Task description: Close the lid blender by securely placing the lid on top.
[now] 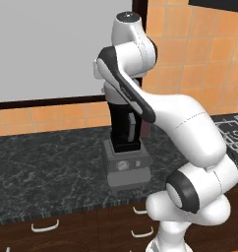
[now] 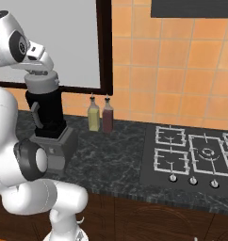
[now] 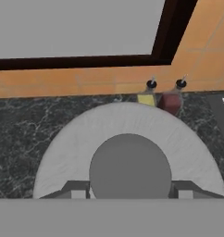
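Tool (image 3: pixel 130 194) closed on lid (image 3: pixel 127 152) by central knob, fingers either side, keeping cap level for seating. Directly beneath tool: blender (image 2: pixel 47 113) jar; lid appears seated on rim, contact not certain. Beyond tool, on tabletop (image 3: pixel 21 125): two bottles (image 3: pixel 162 97) by wall.

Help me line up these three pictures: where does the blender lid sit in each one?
Left base view: partly visible below the hand, atop the blender jar.
Right base view: the lid at upper left, atop the dark jar, under the hand.
Hand view: large pale disc, bottom centre.
Shared landmark: the red bottle.
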